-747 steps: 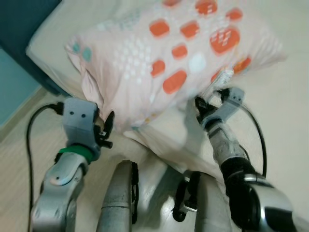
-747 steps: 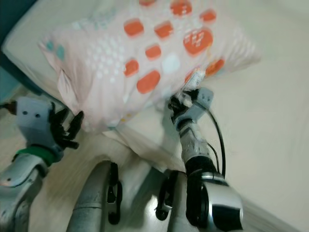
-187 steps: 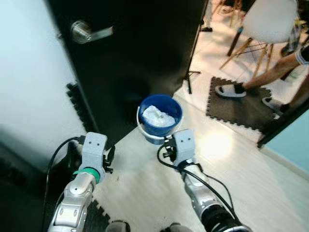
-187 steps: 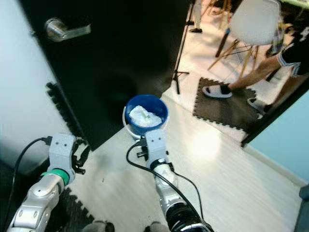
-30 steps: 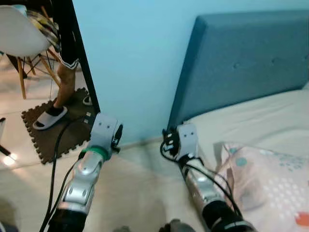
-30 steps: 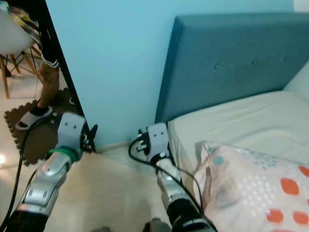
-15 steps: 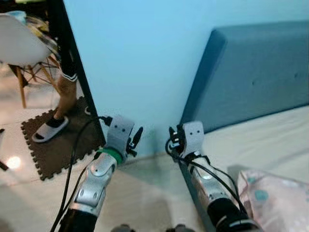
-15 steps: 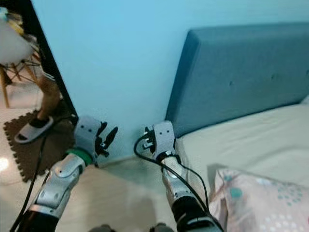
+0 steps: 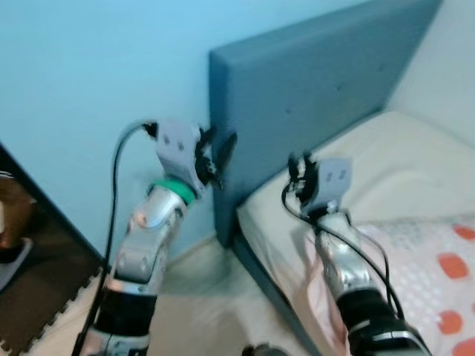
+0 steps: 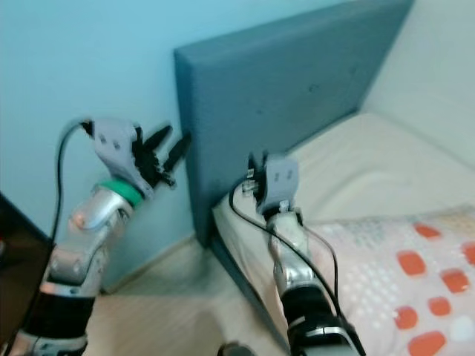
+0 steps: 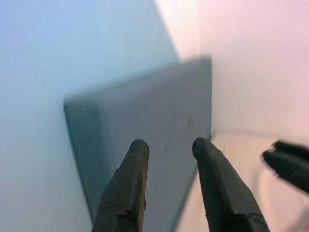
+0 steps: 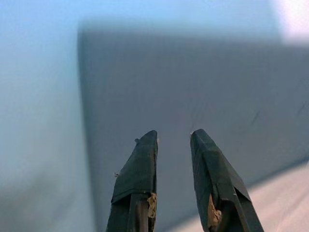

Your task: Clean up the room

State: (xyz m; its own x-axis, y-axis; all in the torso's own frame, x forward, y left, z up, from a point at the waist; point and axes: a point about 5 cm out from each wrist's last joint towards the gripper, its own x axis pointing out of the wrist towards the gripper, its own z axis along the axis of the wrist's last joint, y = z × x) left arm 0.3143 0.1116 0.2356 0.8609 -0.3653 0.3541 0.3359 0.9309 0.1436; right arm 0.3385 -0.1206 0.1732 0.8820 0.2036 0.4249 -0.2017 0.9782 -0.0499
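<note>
Both arms raised. Left end effector (image 10: 165, 154) released beside blue headboard (image 10: 282, 89); right end effector (image 12: 173, 159) released, empty, over bed (image 9: 386, 159). Spotted pillow (image 10: 415, 274) lies on bed.

the headboard (image 9: 312, 96) is dusty blue against a pale aqua wall (image 9: 82, 67). the mattress (image 9: 386, 170) is cream, and the pillow (image 9: 438, 274) at its near edge is pale pink with orange spots and small white dots.
</note>
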